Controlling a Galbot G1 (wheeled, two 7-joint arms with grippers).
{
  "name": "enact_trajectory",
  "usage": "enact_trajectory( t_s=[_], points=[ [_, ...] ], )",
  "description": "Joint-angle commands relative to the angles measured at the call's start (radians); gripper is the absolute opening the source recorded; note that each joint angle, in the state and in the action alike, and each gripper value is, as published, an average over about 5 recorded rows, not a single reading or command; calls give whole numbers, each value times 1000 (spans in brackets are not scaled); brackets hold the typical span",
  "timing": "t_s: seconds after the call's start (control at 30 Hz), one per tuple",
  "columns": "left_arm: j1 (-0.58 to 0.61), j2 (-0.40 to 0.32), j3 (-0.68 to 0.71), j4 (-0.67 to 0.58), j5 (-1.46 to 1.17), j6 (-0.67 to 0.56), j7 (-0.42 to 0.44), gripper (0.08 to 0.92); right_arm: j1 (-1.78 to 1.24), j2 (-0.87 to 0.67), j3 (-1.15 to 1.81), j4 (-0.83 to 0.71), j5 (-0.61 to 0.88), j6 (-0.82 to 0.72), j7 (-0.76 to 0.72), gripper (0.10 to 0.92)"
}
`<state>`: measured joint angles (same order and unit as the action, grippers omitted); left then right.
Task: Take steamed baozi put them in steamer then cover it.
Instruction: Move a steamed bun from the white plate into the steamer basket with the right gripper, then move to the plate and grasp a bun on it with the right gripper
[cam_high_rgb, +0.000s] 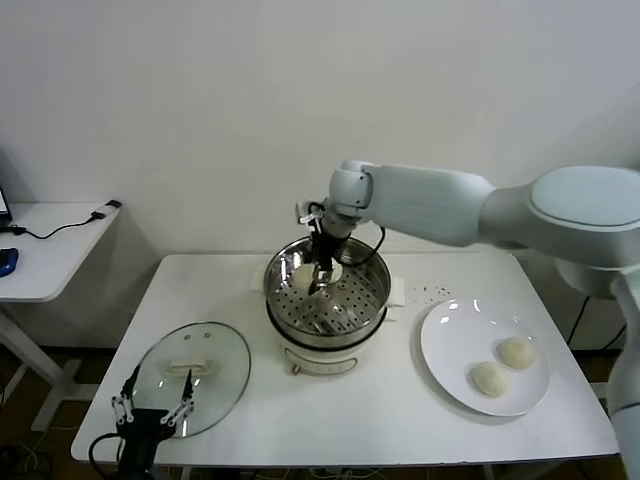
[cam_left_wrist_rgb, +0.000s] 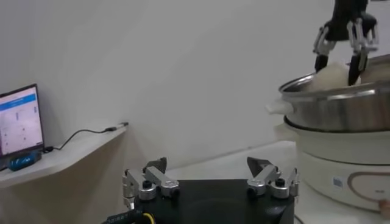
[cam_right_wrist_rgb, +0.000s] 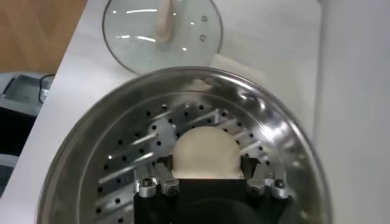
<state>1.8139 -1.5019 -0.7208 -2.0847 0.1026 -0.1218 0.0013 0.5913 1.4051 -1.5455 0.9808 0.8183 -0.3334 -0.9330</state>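
The white table (cam_high_rgb: 400, 420) fills the lower part of the head view. In the middle of it stands the steamer (cam_high_rgb: 327, 300), a shiny metal basket with little holes on top of a white pot. The right arm reaches in from the right side of the frame, and its right gripper (cam_high_rgb: 321, 279) is down inside the basket. In the right wrist view, its fingers sit on both sides of a steamed baozi (cam_right_wrist_rgb: 205, 153) that is still held above the holey floor; I cannot tell if it is on its way down or up. Another bun (cam_high_rgb: 302, 277) sits in the basket just to the right. The cover (cam_high_rgb: 192, 364) lies flat at the lower left, a clear glass lid with a white handle. At the lower right is a white plate (cam_high_rgb: 450, 335) with two more buns (cam_high_rgb: 503, 366) on it. The left gripper (cam_high_rgb: 153, 411) waits at the bottom left by the lid, its fingers spread wide with nothing in them.
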Motion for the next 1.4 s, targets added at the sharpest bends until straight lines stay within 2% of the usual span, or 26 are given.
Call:
enact_trajectory(
  t_s=[0.03,0.2,0.43,0.67,0.9,1.07,1.4],
  points=[
    [-2,1,-1,6,-6,-2,0,823,-81,45,4,-35,-15,-8,22,712],
    [-8,2,-1,9,-5,1,1,823,-90,53,11,-61,-25,-4,17,723],
    [-13,3,1,11,0,5,1,823,-70,33,31,-51,-17,-9,2,818],
    [-12,3,4,5,7,8,0,823,46,-77,32,47,-8,7,-45,823],
    [-7,2,8,-3,15,10,0,823,226,-290,-11,148,-45,80,-126,823],
    [-7,-1,13,-14,13,11,-11,823,295,-478,-32,278,-138,119,-172,823],
    [-9,-5,11,-23,30,27,-25,823,152,-841,24,474,-356,129,-165,823]
  ],
)
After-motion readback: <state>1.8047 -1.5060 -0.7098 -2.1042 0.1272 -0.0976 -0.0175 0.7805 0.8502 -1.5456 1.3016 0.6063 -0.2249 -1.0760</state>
